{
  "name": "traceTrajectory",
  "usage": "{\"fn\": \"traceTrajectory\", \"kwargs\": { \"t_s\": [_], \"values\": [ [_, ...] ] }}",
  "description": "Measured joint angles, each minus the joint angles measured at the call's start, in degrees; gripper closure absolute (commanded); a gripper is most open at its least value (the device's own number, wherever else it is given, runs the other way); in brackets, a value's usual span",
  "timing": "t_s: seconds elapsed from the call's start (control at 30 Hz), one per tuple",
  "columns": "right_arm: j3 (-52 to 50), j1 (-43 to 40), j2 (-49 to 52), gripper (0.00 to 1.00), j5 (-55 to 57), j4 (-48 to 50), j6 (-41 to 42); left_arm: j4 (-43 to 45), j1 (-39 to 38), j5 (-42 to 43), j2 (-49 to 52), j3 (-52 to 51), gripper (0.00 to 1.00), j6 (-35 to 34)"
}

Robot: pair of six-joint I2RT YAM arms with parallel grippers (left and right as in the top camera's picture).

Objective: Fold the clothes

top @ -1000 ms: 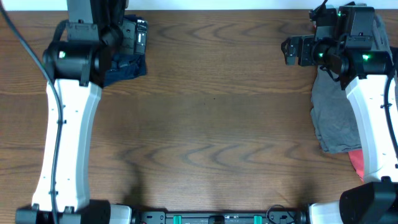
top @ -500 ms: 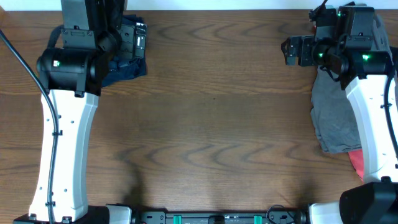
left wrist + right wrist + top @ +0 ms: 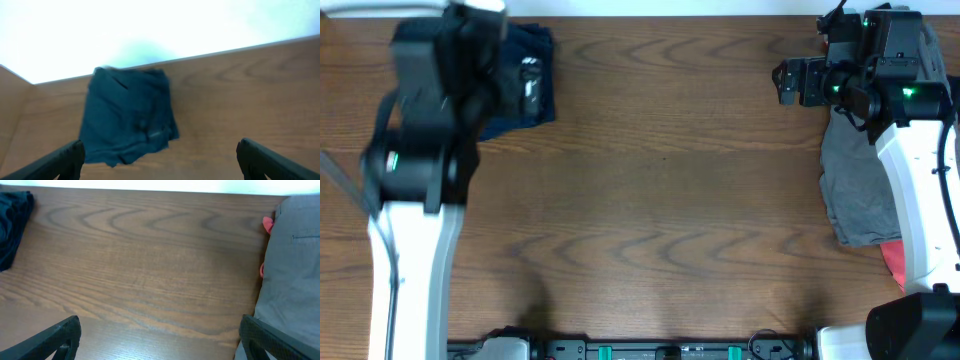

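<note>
Two heaps lie on the desk [image 3: 660,180]: navy shorts [image 3: 127,117] bunched at its far left edge, grey trousers [image 3: 860,190] and a coral-pink piece [image 3: 892,262] at right. The left jaws and right jaws both gape, empty. Next, I judge: draw the left arm back toward the near edge, leaving the shorts where they lie.

Left end effector [image 3: 160,156] spread wide, right end effector [image 3: 160,332] likewise
</note>
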Motion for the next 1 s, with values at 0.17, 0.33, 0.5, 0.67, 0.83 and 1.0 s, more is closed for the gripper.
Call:
{"fn": "traceTrajectory", "kwargs": {
  "t_s": [0.17,0.33,0.5,0.67,0.83,1.0],
  "values": [
    [0.0,0.0,0.0,0.01,0.0,-0.1,0.0,12.2,4.3,2.1,-14.1,-18.2,0.02,-1.9],
    [0.0,0.0,0.0,0.01,0.0,-0.1,0.0,21.7,5.0,3.1,-26.8,-37.3,0.02,-3.2],
    [0.0,0.0,0.0,0.01,0.0,-0.1,0.0,31.5,5.0,3.9,-40.4,-57.9,0.02,-5.2],
    [0.0,0.0,0.0,0.01,0.0,-0.2,0.0,38.9,5.0,4.2,-52.0,-72.9,0.02,-6.9],
    [0.0,0.0,0.0,0.01,0.0,-0.2,0.0,40.5,4.9,4.3,-60.7,-81.4,0.02,-7.6],
    [0.0,0.0,0.0,0.01,0.0,-0.2,0.0,40.5,4.5,4.4,-65.6,-85.3,0.02,-7.7]
  ]
}}
